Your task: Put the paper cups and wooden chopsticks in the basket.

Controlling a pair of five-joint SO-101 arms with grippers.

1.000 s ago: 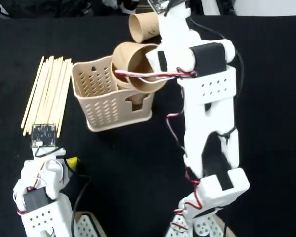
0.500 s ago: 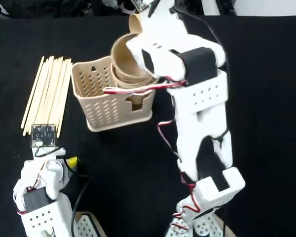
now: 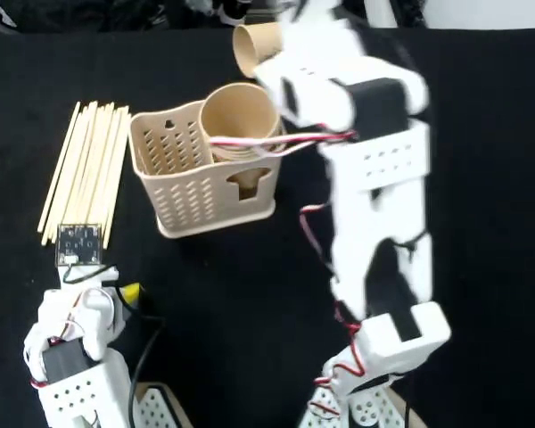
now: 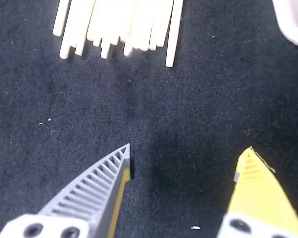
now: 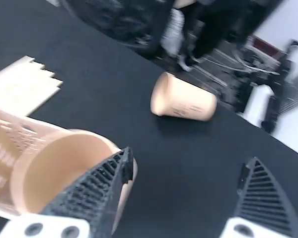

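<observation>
A beige perforated plastic basket (image 3: 201, 183) stands left of centre in the high view, with nested tan paper cups (image 3: 239, 116) in its right end. Another tan paper cup (image 3: 257, 46) lies on its side at upper centre of the black tabletop (image 3: 481, 134). Pale wooden chopsticks (image 3: 85, 169) lie bundled at upper left. The right jaws gape empty near the nested cups. The left jaws are spread, empty, near the chopstick ends.

Black table (image 3: 490, 134), white wall (image 3: 490, 12) behind
</observation>
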